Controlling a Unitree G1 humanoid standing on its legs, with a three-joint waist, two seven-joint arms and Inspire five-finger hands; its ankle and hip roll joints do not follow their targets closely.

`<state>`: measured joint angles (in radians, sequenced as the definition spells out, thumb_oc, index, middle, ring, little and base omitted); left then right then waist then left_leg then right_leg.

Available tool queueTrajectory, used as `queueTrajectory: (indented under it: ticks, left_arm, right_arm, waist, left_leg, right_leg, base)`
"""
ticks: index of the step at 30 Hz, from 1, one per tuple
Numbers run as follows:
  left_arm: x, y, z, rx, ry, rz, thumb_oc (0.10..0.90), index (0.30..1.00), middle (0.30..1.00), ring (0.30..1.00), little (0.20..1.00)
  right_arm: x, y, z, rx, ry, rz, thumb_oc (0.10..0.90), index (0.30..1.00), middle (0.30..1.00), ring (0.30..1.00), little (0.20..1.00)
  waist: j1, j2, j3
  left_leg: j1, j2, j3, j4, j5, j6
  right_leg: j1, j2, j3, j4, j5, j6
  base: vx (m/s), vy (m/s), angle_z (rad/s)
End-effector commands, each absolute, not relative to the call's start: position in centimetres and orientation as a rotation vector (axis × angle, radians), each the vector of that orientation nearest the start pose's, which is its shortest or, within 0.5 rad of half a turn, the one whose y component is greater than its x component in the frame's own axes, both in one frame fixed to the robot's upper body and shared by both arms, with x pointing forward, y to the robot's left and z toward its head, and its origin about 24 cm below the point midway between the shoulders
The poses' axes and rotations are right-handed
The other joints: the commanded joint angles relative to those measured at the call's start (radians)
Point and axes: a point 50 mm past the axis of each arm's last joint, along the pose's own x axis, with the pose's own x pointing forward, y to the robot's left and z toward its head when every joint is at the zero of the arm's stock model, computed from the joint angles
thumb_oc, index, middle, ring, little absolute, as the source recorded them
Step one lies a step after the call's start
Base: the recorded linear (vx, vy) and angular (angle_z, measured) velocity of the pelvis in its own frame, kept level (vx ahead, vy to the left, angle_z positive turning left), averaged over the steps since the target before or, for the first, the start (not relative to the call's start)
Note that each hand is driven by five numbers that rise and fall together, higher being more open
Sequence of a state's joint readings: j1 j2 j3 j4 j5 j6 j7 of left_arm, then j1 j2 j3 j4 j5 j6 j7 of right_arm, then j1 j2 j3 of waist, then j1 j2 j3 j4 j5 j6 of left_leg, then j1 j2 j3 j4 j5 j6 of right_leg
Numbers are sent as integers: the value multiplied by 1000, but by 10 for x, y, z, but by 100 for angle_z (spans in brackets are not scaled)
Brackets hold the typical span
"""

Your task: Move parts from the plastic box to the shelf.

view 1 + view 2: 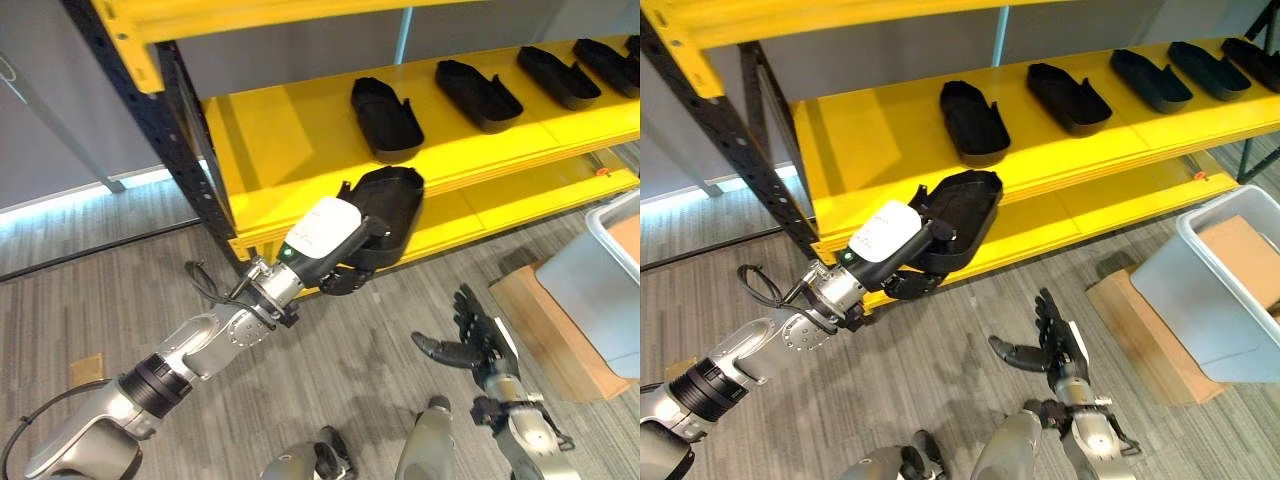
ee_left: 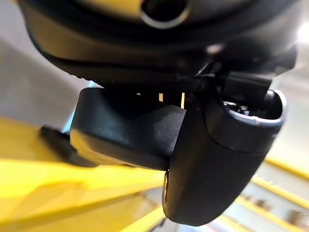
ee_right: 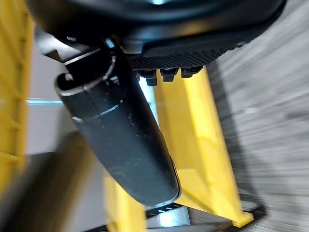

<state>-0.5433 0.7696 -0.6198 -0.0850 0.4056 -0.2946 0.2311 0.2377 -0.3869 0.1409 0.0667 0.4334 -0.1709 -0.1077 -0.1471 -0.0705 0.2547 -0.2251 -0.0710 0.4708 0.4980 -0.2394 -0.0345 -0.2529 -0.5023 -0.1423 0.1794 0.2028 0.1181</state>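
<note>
Five black parts [image 1: 973, 122] already lie on the yellow shelf [image 1: 860, 150]; the left hand [image 1: 902, 250], fingers curled round a sixth part [image 1: 962, 205], holds it at the shelf edge; right hand [image 1: 1055, 345] relaxed, empty, near the plastic box [image 1: 1200, 290]

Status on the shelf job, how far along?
Done: several black parts sit in a row on the yellow shelf, nearest one. In hand: left robot hand grips another part at the shelf edge. Right robot hand open, idle. Left: setting it down; grey box contents unclear.
</note>
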Motion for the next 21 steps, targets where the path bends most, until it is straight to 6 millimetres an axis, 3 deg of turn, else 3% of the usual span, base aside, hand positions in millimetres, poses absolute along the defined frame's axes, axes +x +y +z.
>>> queueTrajectory:
  ticks: [1, 6, 10, 14, 16, 21]
  left_arm:
    - [258, 99, 232, 881, -1224, -325, 400, 300, 300, 300, 300]
    - [252, 98, 244, 841, -1293, -290, 400, 300, 300, 300, 300]
    - [250, 94, 253, 822, -1344, -271, 400, 300, 300, 300, 300]
    - [251, 97, 257, 819, -1351, -247, 400, 300, 300, 300, 300]
    - [253, 102, 258, 819, -1341, -209, 400, 300, 300, 300, 300]
    - [259, 105, 253, 834, -1300, -189, 400, 300, 300, 300, 300]
  right_arm:
    - [218, -233, 59, -43, -135, -59, 900, 1000, 1000, 1000, 1000]
    - [217, -234, 59, -49, -134, -66, 900, 1000, 1000, 1000, 1000]
    - [216, -237, 59, -61, -128, -73, 900, 1000, 1000, 1000, 1000]
    - [217, -240, 60, -73, -130, -85, 900, 1000, 1000, 1000, 1000]
    - [215, -244, 59, -83, -121, -98, 900, 1000, 1000, 1000, 1000]
    - [215, -243, 58, -81, -115, -92, 900, 1000, 1000, 1000, 1000]
  waist:
    - [5, 28, -55]
    - [13, 14, -63]
    - [24, -6, -86]
    - [34, -6, -105]
    - [44, -4, -121]
    - [50, 0, -132]
  left_leg:
    - [34, 285, -156, -124, 89, -34]
    - [35, 292, -152, -70, 80, -45]
    - [11, 294, -168, -9, 67, -70]
    - [-8, 319, -178, 11, 72, -89]
    - [-4, 355, -183, 9, 88, -112]
    - [23, 382, -180, -19, 126, -133]
  right_leg:
    - [125, -34, -24, -149, 210, 144]
    - [118, -47, -74, -195, 212, 144]
    - [179, -44, -73, -215, 243, 144]
    - [212, -21, -85, -230, 208, 144]
    - [239, -1, -99, -236, 145, 144]
    - [259, 17, -108, -232, 100, 144]
  base:
    - [12, -27, 54]
    - [35, -58, 13]
    - [30, -117, 34]
    - [3, -102, -12]
    - [20, -161, -13]
    - [23, -91, -2]
